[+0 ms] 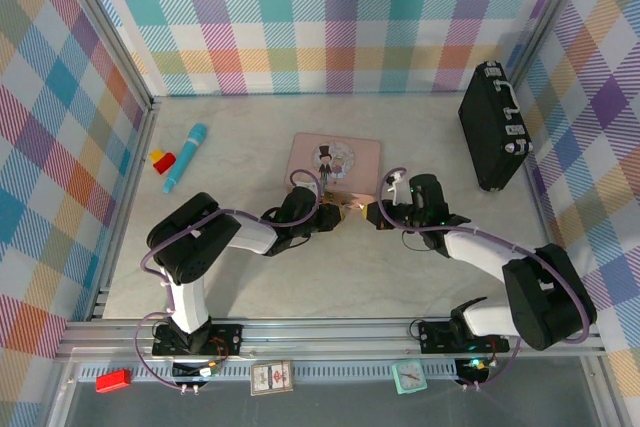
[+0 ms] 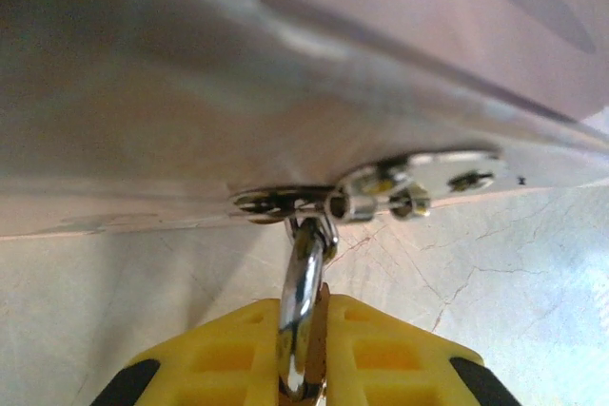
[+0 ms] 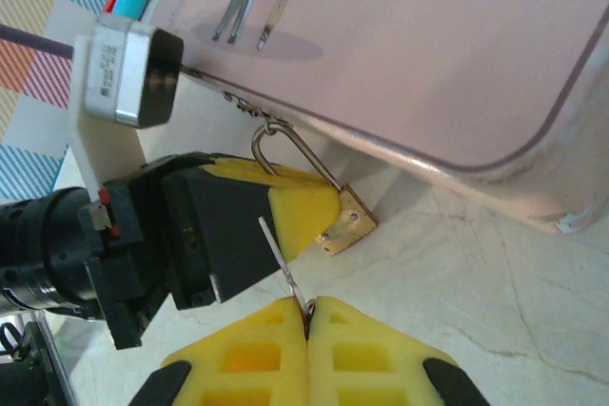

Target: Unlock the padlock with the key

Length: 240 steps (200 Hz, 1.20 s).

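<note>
Top cam, L to R: I see a red-yellow block [image 1: 162,159] w/ a blue marker [image 1: 186,156] just beside it, left of frame on the bench [image 1: 300,277]. The pink tin [image 1: 335,159] lies flat at centre. Just below its lower edge my L gripper [image 1: 338,209] reaches in from the left and my R gripper [image 1: 373,213] from the right. Their tips are near each other w/ the padlock [image 1: 352,203] between them. A black case [image 1: 492,127] lies upper right, well apart from the rest.

L wrist cam: the yellow fingers [image 2: 400,358] at bottom centre are clamped on the padlock. Its shackle [image 2: 303,282] runs up from between them and hooks through the tin's hasp [image 2: 419,183] mid-frame. The padlock body is hidden behind the pads.

R wrist cam: the L gripper sits left of centre, closed tight on the padlock. The brass body pokes out right of its yellow pad, tilted, just above the bench. The shackle loops up-left to the tin's edge. At bottom centre the R fingers [image 3: 371,358] are pressed together on the key [image 3: 283,256]. The blade points up-left across the L gripper's pad, just left of the brass body. Can't tell if it touches. The tin takes the upper right.
</note>
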Each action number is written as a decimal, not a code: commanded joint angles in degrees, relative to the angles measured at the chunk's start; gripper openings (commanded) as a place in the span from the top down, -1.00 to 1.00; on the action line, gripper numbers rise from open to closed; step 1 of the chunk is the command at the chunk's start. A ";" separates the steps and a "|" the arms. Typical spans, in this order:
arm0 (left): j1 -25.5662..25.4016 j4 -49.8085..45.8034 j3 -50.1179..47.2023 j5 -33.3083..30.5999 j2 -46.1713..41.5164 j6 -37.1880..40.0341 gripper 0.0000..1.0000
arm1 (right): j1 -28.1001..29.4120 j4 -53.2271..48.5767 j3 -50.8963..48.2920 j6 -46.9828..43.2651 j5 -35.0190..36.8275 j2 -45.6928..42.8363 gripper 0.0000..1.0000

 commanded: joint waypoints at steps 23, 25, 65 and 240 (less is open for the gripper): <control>-0.61 -3.62 -2.39 0.62 -3.42 1.73 0.75 | 0.09 1.79 1.69 0.39 1.05 4.80 1.00; -0.58 -3.71 -2.48 0.65 -3.58 1.87 0.75 | 0.09 1.71 1.88 0.31 1.15 5.04 1.00; -0.55 -5.26 -3.67 0.93 -6.01 2.89 0.75 | 0.02 -1.68 6.36 -2.69 4.39 8.66 1.00; -0.58 -9.36 -0.84 4.37 -10.57 -1.51 0.82 | -3.43 -0.55 11.19 2.10 -2.85 12.44 1.00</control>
